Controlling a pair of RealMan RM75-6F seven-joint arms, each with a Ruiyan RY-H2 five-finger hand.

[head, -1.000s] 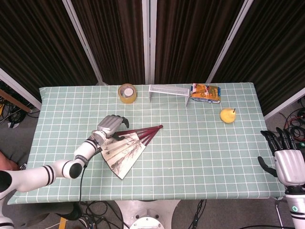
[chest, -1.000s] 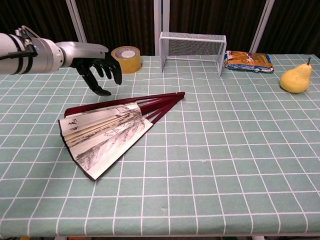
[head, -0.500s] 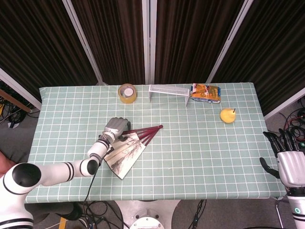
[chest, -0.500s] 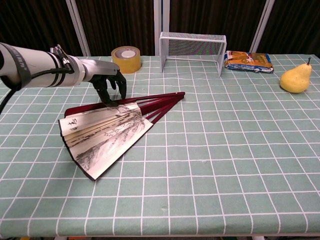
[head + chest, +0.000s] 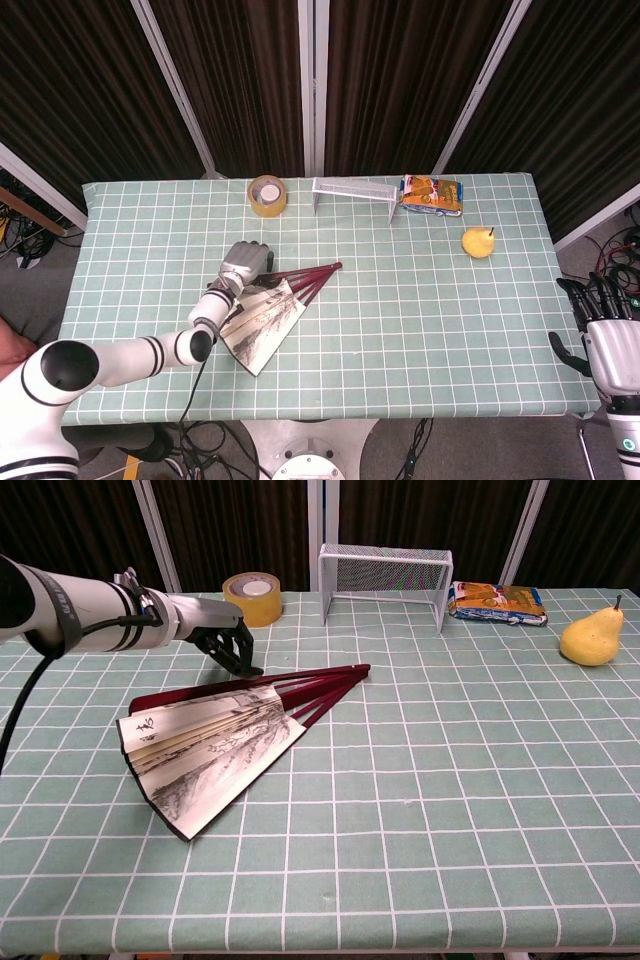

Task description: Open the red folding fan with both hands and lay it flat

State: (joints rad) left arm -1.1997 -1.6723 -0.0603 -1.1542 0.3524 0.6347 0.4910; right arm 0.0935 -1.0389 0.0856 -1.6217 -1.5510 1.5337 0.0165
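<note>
A partly opened red folding fan (image 5: 215, 735) lies left of centre on the worktop (image 5: 480, 780). The left hand (image 5: 222, 640) hangs at its far edge, fingers (image 5: 240, 658) curled down, holding nothing. The right hand (image 5: 610, 335), fingers spread, waits off the right edge.

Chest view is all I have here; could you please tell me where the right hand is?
Observer: The right hand is off the table, just beyond its right edge, near the front corner.
Operator: Thank you. Is it holding anything?
Observer: No, its fingers are spread and it holds nothing.
Operator: And how does the left hand sit from above?
Observer: The left hand covers the far left end of the red fan; I cannot tell whether it grips the fan.
</note>
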